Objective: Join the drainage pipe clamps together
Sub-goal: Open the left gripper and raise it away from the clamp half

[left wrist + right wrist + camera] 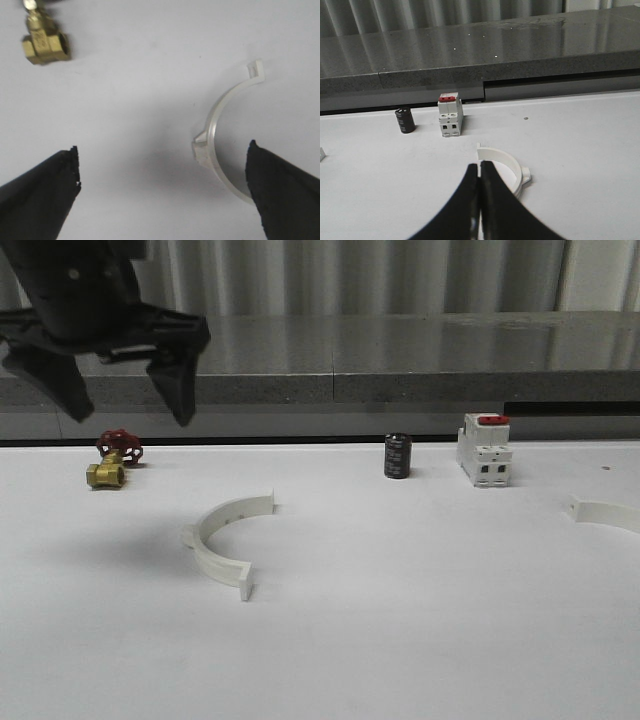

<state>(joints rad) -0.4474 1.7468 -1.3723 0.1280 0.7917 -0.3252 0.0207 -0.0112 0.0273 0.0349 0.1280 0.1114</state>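
Note:
One white half-ring drainage pipe clamp (228,540) lies left of the table's middle, its open side facing right. In the left wrist view this clamp (220,130) lies beside the right finger, its middle part between the fingers. My left gripper (132,415) hangs open high above the table, up and to the left of it; in its own view the left gripper (163,147) has part of the clamp in sight between the fingers. The other clamp half (605,512) lies at the right edge. My right gripper (479,167) is shut with nothing in it, just in front of that clamp half (507,162).
A brass valve with a red handle (115,460) sits at the far left, and shows as a brass valve (45,45) in the left wrist view. A black cylinder (397,456) and a white breaker with a red top (484,450) stand at the back. A grey ledge (400,350) runs behind the white table (380,630).

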